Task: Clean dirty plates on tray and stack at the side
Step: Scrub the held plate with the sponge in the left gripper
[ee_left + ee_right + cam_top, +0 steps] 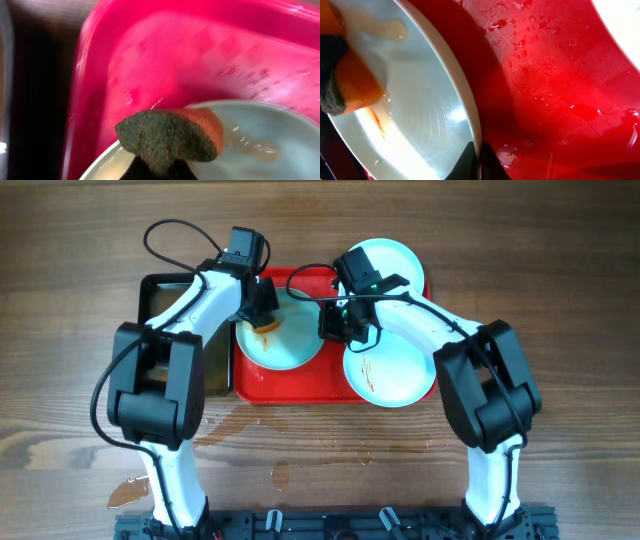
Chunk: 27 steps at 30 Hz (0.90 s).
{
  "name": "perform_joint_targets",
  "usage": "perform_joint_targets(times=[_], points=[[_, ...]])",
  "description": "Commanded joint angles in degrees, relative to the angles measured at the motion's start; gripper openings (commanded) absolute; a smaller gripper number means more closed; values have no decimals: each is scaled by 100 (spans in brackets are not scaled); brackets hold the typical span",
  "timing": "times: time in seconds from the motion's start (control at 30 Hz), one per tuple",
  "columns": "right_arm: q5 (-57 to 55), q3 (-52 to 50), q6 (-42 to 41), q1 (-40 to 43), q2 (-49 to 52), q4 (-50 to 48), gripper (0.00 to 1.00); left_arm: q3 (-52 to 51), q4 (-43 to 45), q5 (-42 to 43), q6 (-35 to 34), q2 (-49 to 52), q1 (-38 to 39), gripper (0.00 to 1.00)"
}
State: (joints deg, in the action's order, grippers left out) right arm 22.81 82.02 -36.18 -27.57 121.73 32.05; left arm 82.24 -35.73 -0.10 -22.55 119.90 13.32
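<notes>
The left claw (pixel 264 310) is clamped on a sponge (pixel 170 137), soft face down on the plate (pixel 292 352) at the left of the tray (pixel 300 393). The right claw (pixel 477 159) is closed on that plate's right rim, one finger on each side of the edge. A thin orange smear (pixel 377 120) and a film of water lie in the plate's well. Two more plates sit to the right: the far plate (pixel 390 260) over the tray's back corner and the near plate (pixel 400 375) overhanging its right edge. Judged handling: the plate is rigid, fairly light, probably breakable, and slippery when wet. Grip at the rim only, pads square across the edge. Lift slowly and near level, since a one-sided hold lets a wet plate pivot or slide out.
</notes>
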Motion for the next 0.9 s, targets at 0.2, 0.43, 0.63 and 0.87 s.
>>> perform_joint_targets(times=[0.2, 0.43, 0.63, 0.87], points=[[39, 79, 24, -33, 109, -107, 4, -199, -1676, 1108, 87, 195, 704, 4], [146, 79, 151, -33, 109, -116, 4, -199, -579, -535, -413, 195, 1128, 4], [142, 79, -125, -33, 109, -162, 4, -199, -1399, -1327, -1895, 195, 859, 4], [142, 79, -133, -33, 133, -168, 4, -616, -1390, -1443, -2741, 195, 1001, 4]])
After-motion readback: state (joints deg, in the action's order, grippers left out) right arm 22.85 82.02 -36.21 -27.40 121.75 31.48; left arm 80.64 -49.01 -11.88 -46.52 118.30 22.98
